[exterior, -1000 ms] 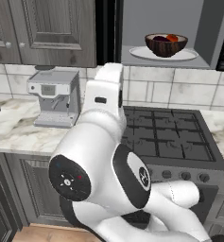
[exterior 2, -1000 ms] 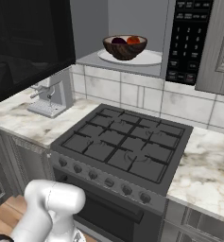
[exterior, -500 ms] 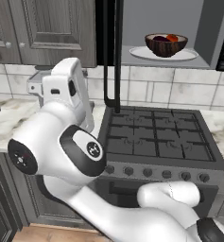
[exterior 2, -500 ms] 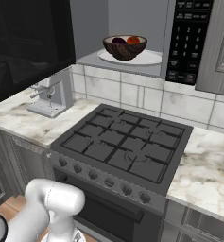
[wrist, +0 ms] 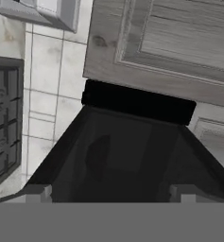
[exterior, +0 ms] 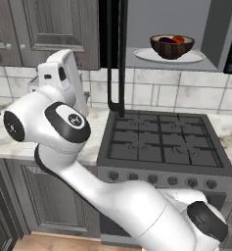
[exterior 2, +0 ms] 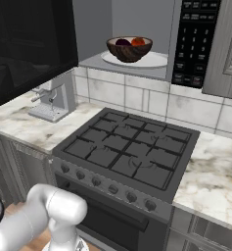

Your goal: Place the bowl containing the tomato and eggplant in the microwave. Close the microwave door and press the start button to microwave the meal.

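Note:
The brownish bowl (exterior: 171, 47) sits on the pale turntable plate (exterior: 193, 57) inside the open microwave (exterior 2: 137, 14), with the tomato (exterior 2: 138, 42) and the eggplant (exterior 2: 122, 42) in it. The button strip (exterior 2: 196, 41) is at the right. The microwave door (exterior 2: 32, 44) stands swung wide open; in the left base view I see it edge-on (exterior: 115, 54). My hand (exterior: 58, 76) is left of the door, near the cabinets. In the hand view the door (wrist: 132, 156) is close ahead, and my gripper (wrist: 111, 193) is open with nothing between its fingertips (wrist: 35, 191).
A black gas stove (exterior 2: 132, 152) lies below the microwave. A grey coffee machine (exterior 2: 54, 98) stands on the marble counter (exterior 2: 19, 130) to the left, just behind my hand. Grey panelled cabinet doors (exterior: 54, 24) hang left of the microwave door.
My arm has swung from the middle of the left base view over to the left, past the open door's edge. The bowl and door have not moved.

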